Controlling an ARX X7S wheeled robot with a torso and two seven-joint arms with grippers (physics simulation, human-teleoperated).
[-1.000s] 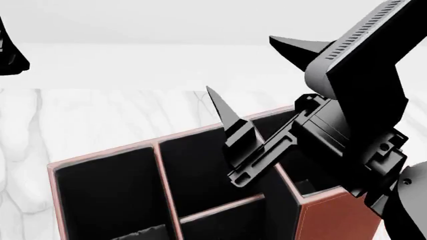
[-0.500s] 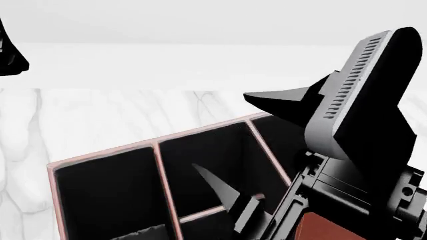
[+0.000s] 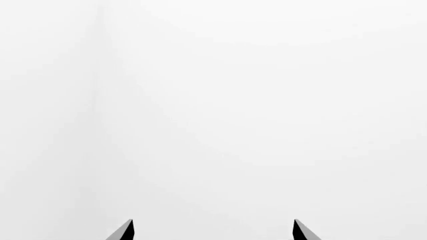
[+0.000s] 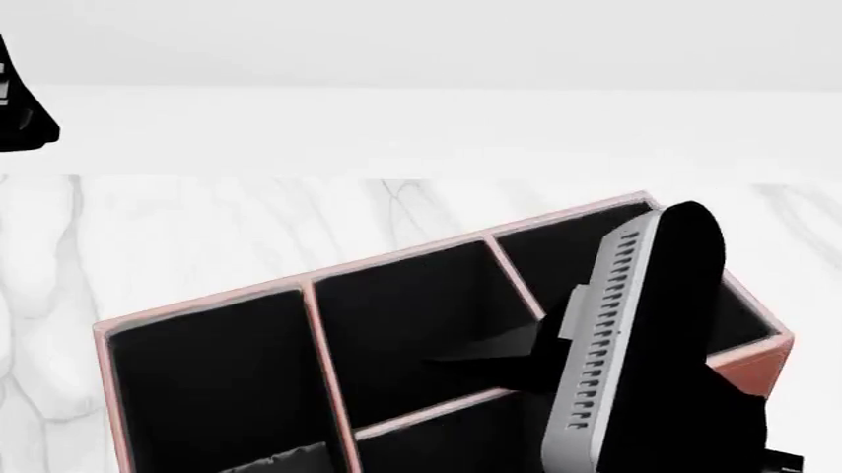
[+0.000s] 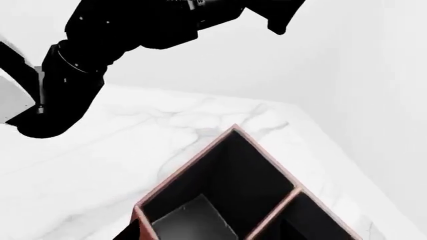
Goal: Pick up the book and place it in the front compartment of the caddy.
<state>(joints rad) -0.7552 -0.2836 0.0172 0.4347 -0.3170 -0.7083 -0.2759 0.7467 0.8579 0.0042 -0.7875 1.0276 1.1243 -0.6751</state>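
The reddish-brown caddy (image 4: 435, 251) with black lining and thin partitions fills the lower head view. The cell at the caddy's left end is empty. Its grey floor (image 4: 283, 458) shows in the head view, and I cannot tell whether that cell is the front compartment. My right gripper (image 4: 520, 365) hangs over the caddy's right half, open and holding nothing. One finger (image 4: 460, 355) points left; the other is hidden behind the grey wrist housing. My left gripper (image 3: 212, 231) is open in empty air.
The caddy stands on a white marble table (image 4: 197, 227), whose far edge meets a plain white wall. My left arm (image 5: 87, 60) is raised beyond the caddy's left end and shows at the head view's upper left (image 4: 16, 108).
My right gripper, wide open throughout, has dropped from above the caddy's far rim to low over its right half. The wrist has turned, hiding one finger. The caddy and left arm have not moved.
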